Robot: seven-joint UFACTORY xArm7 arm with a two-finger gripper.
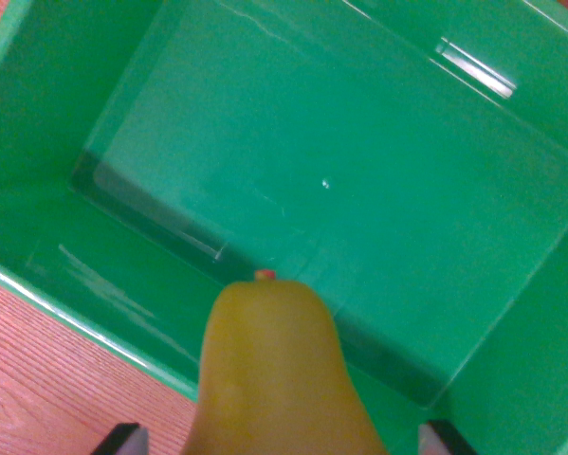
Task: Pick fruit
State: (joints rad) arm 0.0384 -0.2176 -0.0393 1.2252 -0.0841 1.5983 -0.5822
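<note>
Item: pear point(279, 370), yellow-green, smooth skin, a small reddish tip at its narrow end; seen from the wrist camera, it fills the lower middle of the view, narrow end pointing toward the bin's far side. Position: over the near rim of the bin, partly above the bin's interior, partly above the wall nearest the camera. Holder: gripper point(282, 438), of which only two dark fingertips show, one at each side of the pear's broad end at the bottom edge of the view; the fingers are closed on the pear. Container: green plastic bin point(378, 171), rectangular, glossy, with light reflections on its floor and far wall; nothing lies on the visible floor. Support: table point(37, 379), reddish wood grain, visible at the lower left corner and a sliver at the upper left, outside the bin's rim.
</note>
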